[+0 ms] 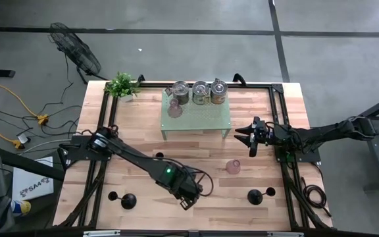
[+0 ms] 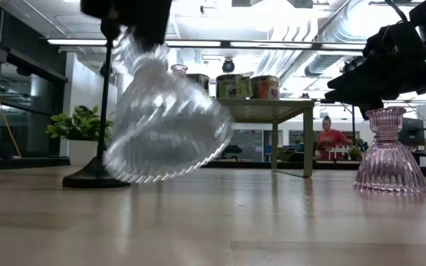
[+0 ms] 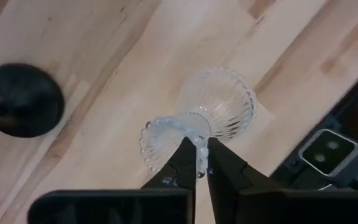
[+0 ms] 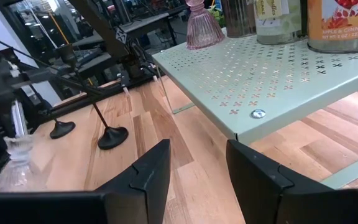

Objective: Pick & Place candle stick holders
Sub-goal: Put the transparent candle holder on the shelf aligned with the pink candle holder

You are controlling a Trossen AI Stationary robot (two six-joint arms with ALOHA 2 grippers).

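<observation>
Left pincer (image 3: 199,163): clamped on clear glass holder (image 3: 219,109), tilted, near front of table (image 1: 196,148).
Right pincer (image 4: 197,163): part open, empty, beside green shelf (image 4: 278,74).

On the wooden worktop (image 1: 202,148), the left claw (image 1: 188,197) is raised near the front edge, between black candle stick holders at left (image 1: 128,201) and right (image 1: 255,195). The right claw (image 1: 250,138) hovers beside a pale green perforated shelf (image 1: 199,117) carrying three candle jars (image 1: 199,93) and a pink glass holder (image 1: 174,108). Another pink holder (image 1: 233,167) stands on the worktop.
</observation>
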